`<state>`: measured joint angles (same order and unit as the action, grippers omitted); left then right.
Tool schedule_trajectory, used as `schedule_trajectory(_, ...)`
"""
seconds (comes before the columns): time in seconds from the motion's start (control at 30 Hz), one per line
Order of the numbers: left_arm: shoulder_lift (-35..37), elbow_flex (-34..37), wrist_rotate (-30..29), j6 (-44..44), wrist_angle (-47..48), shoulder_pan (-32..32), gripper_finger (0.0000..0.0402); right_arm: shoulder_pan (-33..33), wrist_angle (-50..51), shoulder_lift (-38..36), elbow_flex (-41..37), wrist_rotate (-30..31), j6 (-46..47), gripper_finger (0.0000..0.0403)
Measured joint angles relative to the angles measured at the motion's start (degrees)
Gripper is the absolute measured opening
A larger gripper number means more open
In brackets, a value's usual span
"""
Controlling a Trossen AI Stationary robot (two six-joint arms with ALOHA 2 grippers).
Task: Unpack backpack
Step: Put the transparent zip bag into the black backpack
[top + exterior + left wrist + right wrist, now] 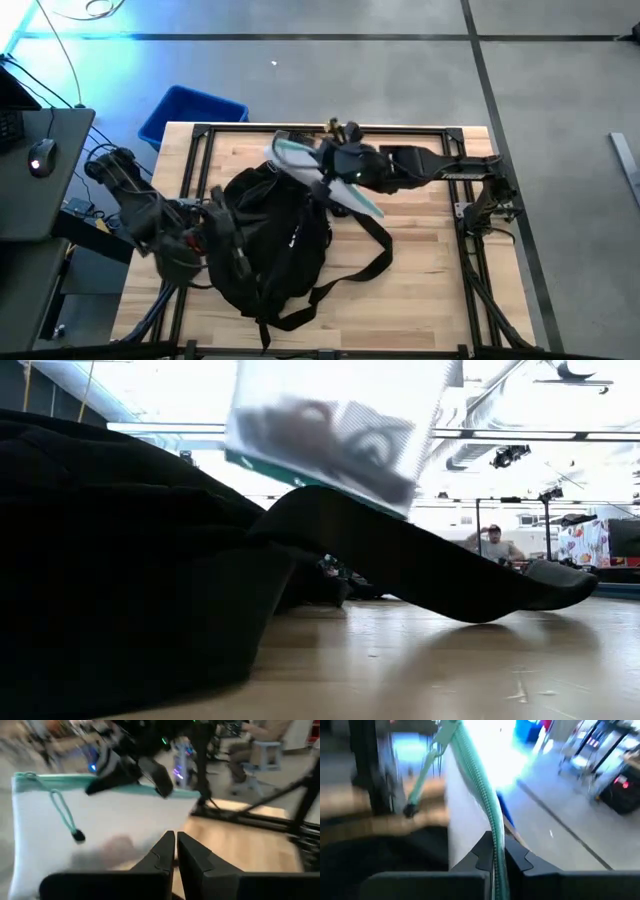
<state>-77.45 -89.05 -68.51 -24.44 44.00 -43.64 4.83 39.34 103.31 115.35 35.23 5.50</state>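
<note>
The left gripper, jaws shut and empty, is held up near the white pouch. The right gripper pinches the teal zip edge of a white pouch, lifted above the backpack. No writing is readable.

Wooden table with black frame rails — 1 item rests directly on it: the black backpack, straps trailing across the boards.
</note>
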Motion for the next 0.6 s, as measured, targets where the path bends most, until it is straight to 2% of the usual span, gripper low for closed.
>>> schedule_trajectory(0.13, 0.0, -3.49, -7.05, 4.9, 1.81, -0.58, 0.0, -0.73, -11.2, 0.0, 0.09, 0.79, 8.06, 0.0)
schedule_trajectory(0.23, 0.0, -4.32, -9.77, 5.12, 2.28, -2.21, 0.0, -0.8, -16.04, 0.82, 0.09, 2.17, 18.74, 0.0)
schedule_trajectory(0.33, -0.04, -4.53, -11.99, 6.13, 2.26, -4.29, 0.0, -0.07, -22.85, 3.38, 0.13, 3.15, 24.69, 0.0)
schedule_trajectory(0.43, -0.04, -4.53, -13.51, 6.66, 2.16, -6.6, 0.0, 1.69, -32.66, 7.41, 0.13, 6.63, 30.2, 0.0)
schedule_trajectory(0.47, -0.06, -4.53, -14.02, 6.66, 1.83, -7.21, 0.0, 2.15, -36.39, 8.84, 0.13, 6.32, 30.79, 0.0)
schedule_trajectory(0.6, -0.05, -4.53, -16.11, 6.68, 1.11, -9.87, 0.0, 2.78, -44.05, 14.19, 0.11, -1.73, 36.06, 0.0)
